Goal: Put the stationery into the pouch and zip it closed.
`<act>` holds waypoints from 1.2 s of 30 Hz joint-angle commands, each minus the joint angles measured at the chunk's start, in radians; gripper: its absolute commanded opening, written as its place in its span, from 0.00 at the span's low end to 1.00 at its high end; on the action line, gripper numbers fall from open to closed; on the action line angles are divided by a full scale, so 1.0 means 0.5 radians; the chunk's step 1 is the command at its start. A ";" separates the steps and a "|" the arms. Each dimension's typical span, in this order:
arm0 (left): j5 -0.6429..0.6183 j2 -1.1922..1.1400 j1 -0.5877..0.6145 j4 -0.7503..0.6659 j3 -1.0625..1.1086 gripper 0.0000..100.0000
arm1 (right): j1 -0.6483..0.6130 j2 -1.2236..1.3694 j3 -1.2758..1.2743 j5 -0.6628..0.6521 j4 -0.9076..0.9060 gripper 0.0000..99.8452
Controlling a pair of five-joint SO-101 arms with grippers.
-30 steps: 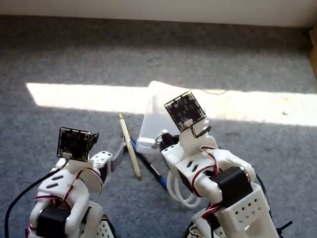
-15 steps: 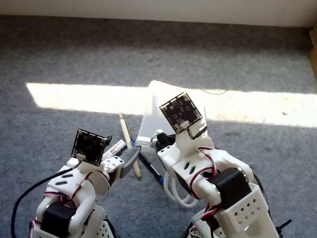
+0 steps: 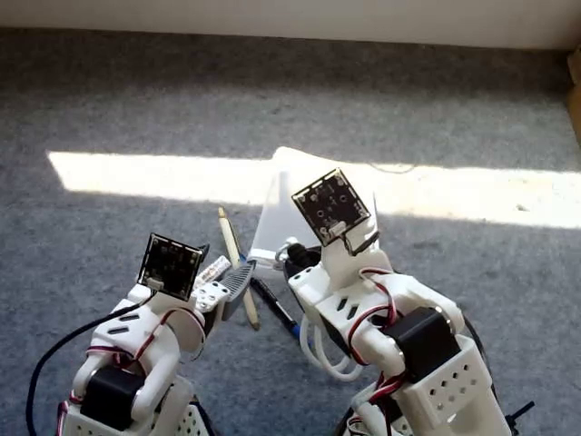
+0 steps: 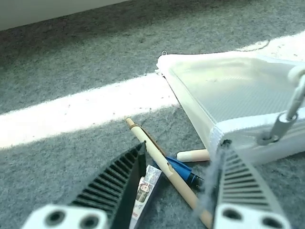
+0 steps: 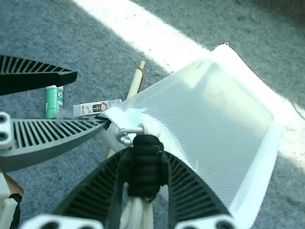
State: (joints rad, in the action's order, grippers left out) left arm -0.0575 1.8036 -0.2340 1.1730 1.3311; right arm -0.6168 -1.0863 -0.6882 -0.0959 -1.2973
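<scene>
Your left gripper point(image 4: 181, 148) hangs with its fingers spread wide. The tan pen point(image 4: 161, 159) lies on the grey carpet point(image 3: 136, 109) between them, crossing over the blue pen point(image 4: 180, 170). The white mesh pouch point(image 4: 233, 86) lies just beside the pens, one corner near a finger. Your right gripper point(image 5: 145, 160) is clamped on the black cord pull point(image 5: 144, 174) at that corner.

An indoor carpeted room is indicated: grey carpet point(image 3: 136, 109) is laid throughout, bounded at 12 o'clock by a pale wall base point(image 3: 272, 16).
</scene>
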 commanded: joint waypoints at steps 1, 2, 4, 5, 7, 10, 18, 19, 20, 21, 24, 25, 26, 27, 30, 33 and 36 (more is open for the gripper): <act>-0.034 -0.008 -0.032 -0.123 0.041 0.23 | -0.017 -0.054 0.124 -0.006 0.023 0.00; -0.037 -0.008 -0.029 -0.169 0.069 0.23 | -0.017 -0.054 0.124 -0.006 0.023 0.00; -0.034 -0.008 -0.026 -0.227 0.103 0.20 | -0.017 -0.054 0.124 -0.006 0.023 0.00; -0.034 -0.008 -0.032 -0.239 0.109 0.19 | -0.017 -0.054 0.124 -0.006 0.023 0.00; -0.034 -0.008 -0.032 -0.249 0.109 0.17 | -0.017 -0.054 0.124 -0.006 0.023 0.00; -0.034 -0.008 -0.032 -0.239 0.106 0.17 | -0.017 -0.054 0.124 -0.006 0.023 0.00; 0.040 0.011 -0.020 -0.236 0.060 0.00 | -0.011 -0.054 0.137 -0.006 -0.075 0.00; 0.043 0.011 -0.017 -0.236 0.041 0.01 | -0.008 -0.054 0.137 -0.006 -0.087 0.00; 0.043 0.011 -0.017 -0.233 0.023 0.01 | -0.005 -0.054 0.137 -0.009 -0.097 0.00; 0.043 0.011 0.002 -0.233 0.014 0.01 | -0.005 -0.054 0.137 -0.012 -0.103 0.00; 0.043 0.011 0.133 -0.218 -0.014 0.01 | -0.002 -0.054 0.137 -0.015 -0.106 0.00; 0.040 0.011 0.186 -0.218 -0.017 0.01 | 0.008 -0.054 0.137 -0.015 -0.106 0.00; 0.021 0.011 0.238 -0.218 -0.017 0.01 | 0.035 -0.054 0.137 -0.018 -0.106 0.00; -0.006 0.011 0.284 -0.218 -0.020 0.01 | 0.072 -0.054 0.137 -0.018 -0.106 0.00; -0.028 0.011 0.394 -0.218 -0.035 0.01 | 0.176 -0.054 0.137 -0.021 -0.106 0.00; -0.028 0.011 0.437 -0.184 -0.060 0.01 | 0.222 -0.054 0.137 -0.025 -0.106 0.00; -0.028 0.011 0.462 -0.129 -0.097 0.01 | 0.272 -0.054 0.137 -0.025 -0.106 0.00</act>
State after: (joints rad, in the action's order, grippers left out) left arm -0.0621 1.7990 -0.0529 1.0825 1.3571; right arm -0.5232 -1.0863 -0.6882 -0.0974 -1.3449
